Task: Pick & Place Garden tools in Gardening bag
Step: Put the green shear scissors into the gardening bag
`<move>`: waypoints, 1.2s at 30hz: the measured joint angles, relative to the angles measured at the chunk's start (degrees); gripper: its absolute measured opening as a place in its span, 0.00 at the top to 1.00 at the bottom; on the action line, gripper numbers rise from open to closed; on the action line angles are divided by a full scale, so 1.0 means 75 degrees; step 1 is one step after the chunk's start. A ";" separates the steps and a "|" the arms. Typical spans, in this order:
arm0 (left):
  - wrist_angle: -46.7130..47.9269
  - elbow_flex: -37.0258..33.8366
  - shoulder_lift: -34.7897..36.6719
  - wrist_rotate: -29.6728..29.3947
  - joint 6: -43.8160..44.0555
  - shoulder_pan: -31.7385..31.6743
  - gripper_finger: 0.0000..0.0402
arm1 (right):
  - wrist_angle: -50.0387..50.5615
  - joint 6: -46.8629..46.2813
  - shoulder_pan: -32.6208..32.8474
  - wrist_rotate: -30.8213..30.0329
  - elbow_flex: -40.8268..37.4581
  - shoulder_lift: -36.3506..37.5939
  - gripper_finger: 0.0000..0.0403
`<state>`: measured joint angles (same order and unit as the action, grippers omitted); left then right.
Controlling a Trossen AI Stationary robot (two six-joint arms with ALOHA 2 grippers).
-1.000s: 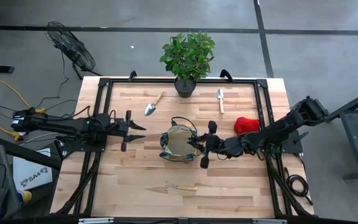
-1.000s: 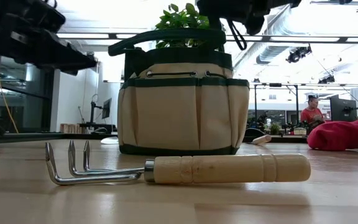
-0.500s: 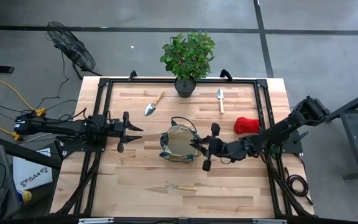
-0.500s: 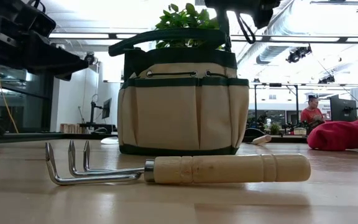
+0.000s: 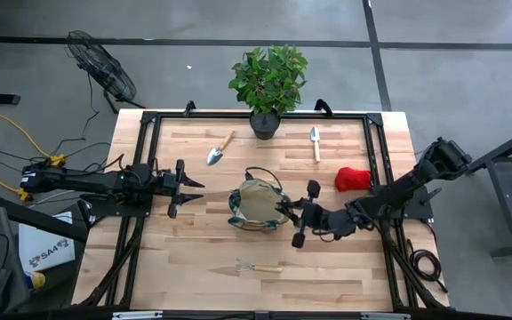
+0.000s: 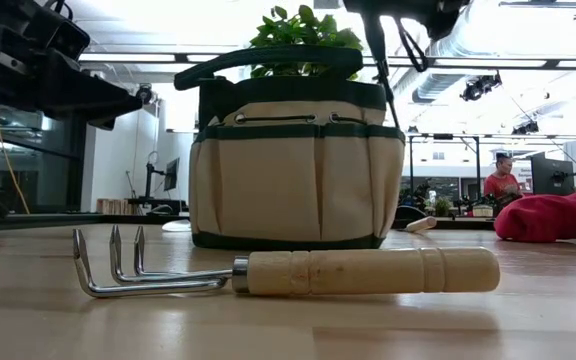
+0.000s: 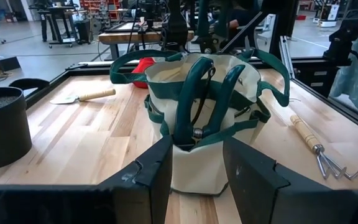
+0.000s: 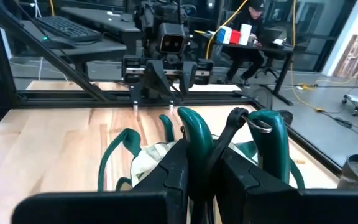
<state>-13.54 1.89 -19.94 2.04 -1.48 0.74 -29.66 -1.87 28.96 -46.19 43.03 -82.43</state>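
Note:
The tan gardening bag (image 5: 254,203) with green trim stands upright on its base mid-table; it also shows in the low view (image 6: 293,170). Green-handled pruning shears (image 7: 197,93) stand in it, handles up. My right gripper (image 5: 284,213) is at the bag's right rim, above it, shut on these shears (image 8: 194,134). My left gripper (image 5: 201,185) is open and empty, left of the bag and pointing at it. Two trowels (image 5: 220,147) (image 5: 315,142), the hand fork (image 5: 260,267) and the red bundle (image 5: 352,179) lie flat on the table. My right gripper has one green handle of the shears (image 8: 196,146) between its two fingers; the other handle (image 8: 275,134) stands outside one finger (image 8: 241,177). The fingers come from the table's right, slanting down. The shears' lower end is hidden by the fingers and the bag.
A potted plant (image 5: 269,80) stands at the far edge between the trowels. A black frame (image 5: 149,120) runs around the tabletop. The fork (image 6: 288,272) lies near the front edge. A thin dark strap (image 6: 386,80) slants from my right gripper down to the bag's right rim.
My right gripper has gone a little toward the table's right and near edges, still shut. The thin loop below it still hangs slack. My left gripper has drawn back slightly toward the left edge and stayed open.

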 joint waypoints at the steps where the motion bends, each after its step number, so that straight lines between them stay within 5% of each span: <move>1: 0.0000 0.0000 0.0000 0.0000 -0.0007 -0.0001 0.66 | 0.0032 0.0000 0.0037 -0.0082 0.0000 0.0000 0.91; 7: 0.0000 -0.0003 0.0000 -0.0003 -0.0023 -0.0001 0.66 | 0.0118 0.0070 0.0107 -0.0511 0.0000 0.0039 0.91; 18: 0.0000 -0.0006 -0.0003 -0.0157 -0.0168 -0.0001 0.66 | -0.0007 -0.0213 -0.0079 0.0036 -0.0062 0.0093 0.91; 29: 0.0000 -0.0006 -0.0003 -0.0157 -0.0167 0.0001 0.66 | -0.3670 0.0294 -0.0077 0.0098 -0.1910 0.0093 0.91; 36: -0.0003 -0.0009 -0.0003 -0.0210 -0.0165 -0.0001 0.66 | -0.4143 0.0460 -0.0077 0.0378 -0.2225 0.0093 0.91</move>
<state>-13.56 1.83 -19.97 0.47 -2.72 0.73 -60.73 1.58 28.38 -43.35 26.34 -81.73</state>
